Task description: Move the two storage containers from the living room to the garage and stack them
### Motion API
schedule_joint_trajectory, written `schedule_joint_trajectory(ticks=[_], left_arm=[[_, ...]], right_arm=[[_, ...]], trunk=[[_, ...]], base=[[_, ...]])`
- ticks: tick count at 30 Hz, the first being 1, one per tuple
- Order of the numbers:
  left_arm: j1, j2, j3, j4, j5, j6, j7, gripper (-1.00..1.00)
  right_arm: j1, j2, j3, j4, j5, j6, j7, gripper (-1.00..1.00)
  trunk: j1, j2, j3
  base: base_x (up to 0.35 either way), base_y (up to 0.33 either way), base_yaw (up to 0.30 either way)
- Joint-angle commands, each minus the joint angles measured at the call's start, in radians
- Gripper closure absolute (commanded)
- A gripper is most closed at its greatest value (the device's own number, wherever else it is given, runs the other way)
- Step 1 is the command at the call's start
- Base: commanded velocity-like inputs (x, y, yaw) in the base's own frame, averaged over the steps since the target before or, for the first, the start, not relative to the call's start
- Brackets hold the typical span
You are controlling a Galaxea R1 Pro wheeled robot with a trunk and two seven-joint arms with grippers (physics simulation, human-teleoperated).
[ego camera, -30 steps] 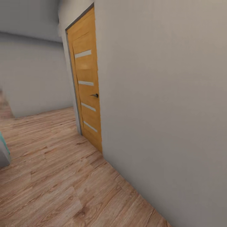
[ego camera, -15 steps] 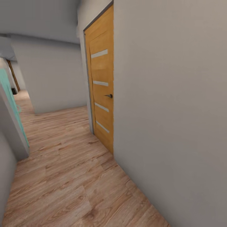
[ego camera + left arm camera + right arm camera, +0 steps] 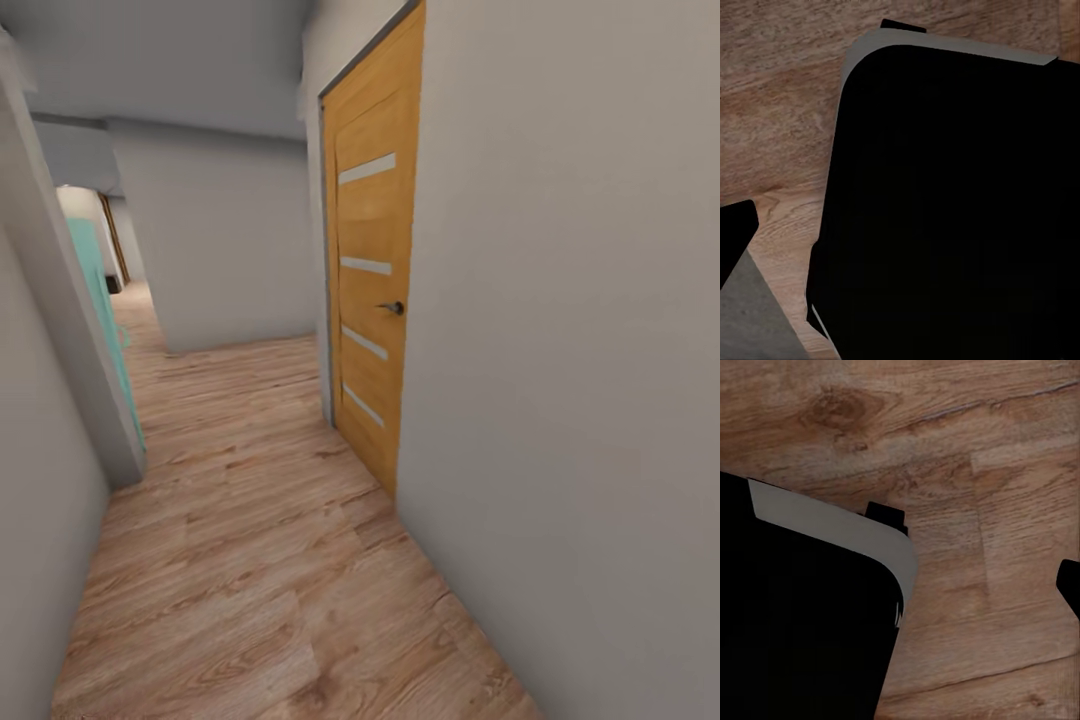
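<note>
Ahead, orange-wood door (image 3: 372, 300) beside wood-plank floor (image 3: 250, 540)

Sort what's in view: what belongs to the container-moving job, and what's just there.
Job things:
- none of the containers or the garage floor in these views; the robot is in a corridor.

Just there:
- orange door with pale stripes, shut
- wood floor
- grey wall
- teal panel
- black base
</note>
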Motion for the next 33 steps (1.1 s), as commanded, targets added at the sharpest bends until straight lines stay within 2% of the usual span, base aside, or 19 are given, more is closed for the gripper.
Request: schedule_joint_trajectory(ticks=[1,33], left_arm=[[0.0,0.0,0.0,-0.001,0.006,-0.001,0.001,-1.0],[0.001,-0.001,0.0,-0.001,0.006,-0.001,0.001,-1.0]], right_arm=[[-0.001,0.0,0.008,0.003,-0.01,-0.006,0.003,-1.0],[-0.001,0.001,0.008,0.003,-0.01,-0.006,0.003,-1.0]], trunk=[[0.0,0.0,-0.001],[0.0,0.0,-0.001]], base=[[0.148,0.0,0.273],[0.161,0.0,0.273]])
